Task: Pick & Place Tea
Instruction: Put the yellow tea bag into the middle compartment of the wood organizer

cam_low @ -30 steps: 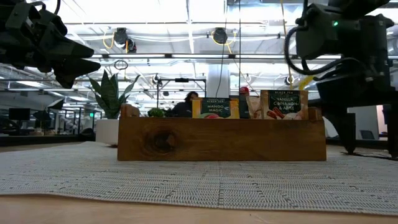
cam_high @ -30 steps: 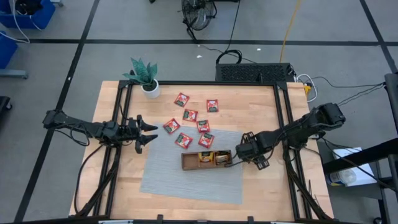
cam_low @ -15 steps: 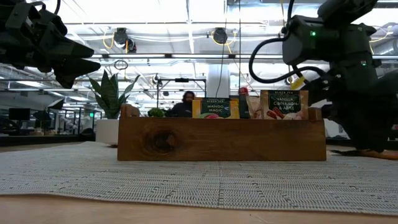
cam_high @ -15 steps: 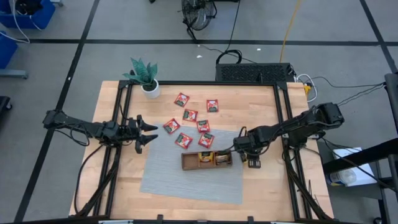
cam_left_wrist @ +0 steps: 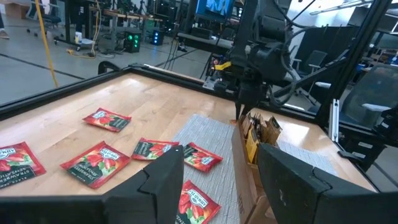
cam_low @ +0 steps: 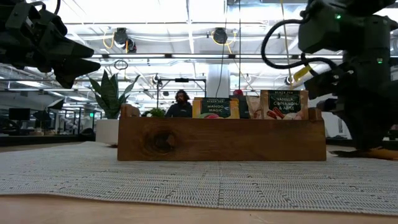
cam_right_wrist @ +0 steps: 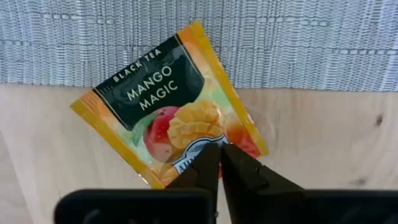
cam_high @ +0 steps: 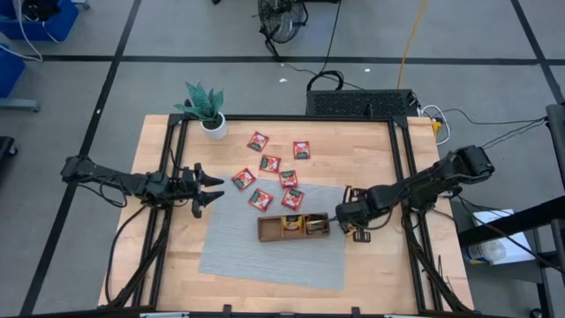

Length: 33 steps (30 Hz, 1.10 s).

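Flat orange-yellow foil-paper "Mango Magic" tea sachet (cam_right_wrist: 169, 102): light, thin, flexible, slippery. Lying on table under closed, empty right gripper (cam_right_wrist: 219, 163), right of wooden tray (cam_high: 293, 227). Left gripper (cam_high: 210, 187) open, empty.

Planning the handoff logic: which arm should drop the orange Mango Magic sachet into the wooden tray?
Right. Its end effector is shut and empty just above the orange Mango Magic sachet beside the wooden tray; the left end effector hovers farther away.

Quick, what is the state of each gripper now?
Left gripper: open, holding nothing, above the table's left side.
Right gripper: shut and empty, just above the Mango Magic tea sachet, by the mat's edge.
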Motion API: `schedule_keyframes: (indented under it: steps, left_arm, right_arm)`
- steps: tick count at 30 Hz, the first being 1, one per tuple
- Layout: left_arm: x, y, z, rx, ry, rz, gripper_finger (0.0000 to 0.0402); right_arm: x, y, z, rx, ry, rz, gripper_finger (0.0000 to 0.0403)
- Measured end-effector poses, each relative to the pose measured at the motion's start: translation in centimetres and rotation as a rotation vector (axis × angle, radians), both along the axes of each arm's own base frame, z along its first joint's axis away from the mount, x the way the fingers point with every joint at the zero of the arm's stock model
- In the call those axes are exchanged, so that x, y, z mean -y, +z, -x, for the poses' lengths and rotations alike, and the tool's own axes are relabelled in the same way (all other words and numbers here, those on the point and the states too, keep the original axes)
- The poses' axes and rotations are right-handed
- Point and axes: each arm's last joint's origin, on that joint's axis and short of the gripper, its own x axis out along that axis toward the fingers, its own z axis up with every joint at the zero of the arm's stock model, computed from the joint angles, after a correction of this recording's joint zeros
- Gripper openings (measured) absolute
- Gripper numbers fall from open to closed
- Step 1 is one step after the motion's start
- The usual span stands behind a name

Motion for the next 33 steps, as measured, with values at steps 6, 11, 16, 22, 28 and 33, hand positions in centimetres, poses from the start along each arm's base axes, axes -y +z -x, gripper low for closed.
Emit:
schedule_keyframes:
  steps: [6,11,16,22,28,33]
  left_arm:
    - [0.0,0.0,0.0,0.0,0.0,0.0,0.0205]
    - [0.0,0.0,0.0,0.0,0.0,0.0,0.0205]
    - [0.0,0.0,0.0,0.0,0.0,0.0,0.0205]
    - [0.0,0.0,0.0,0.0,0.0,0.0,0.0205]
    - [0.0,0.0,0.0,0.0,0.0,0.0,0.0205]
    - [0.0,0.0,0.0,0.0,0.0,0.0,0.0205]
  right_arm:
    - [-0.1,1.4,0.4,0.036,0.005,-0.063,0.0109]
    - [-0.8,2.3,0.3,0.122,0.103,-0.079,0.0229]
    - [-1.5,1.3,-0.2,0.119,0.266,0.014,0.0299]
    - [-1.1,-1.8,-0.7,-0.012,0.33,-0.042,0.0308]
    - [-0.5,-2.9,-0.6,-0.095,0.281,-0.065,0.0285]
    - [-0.1,-2.3,-0.4,-0.099,0.182,-0.074,0.0249]
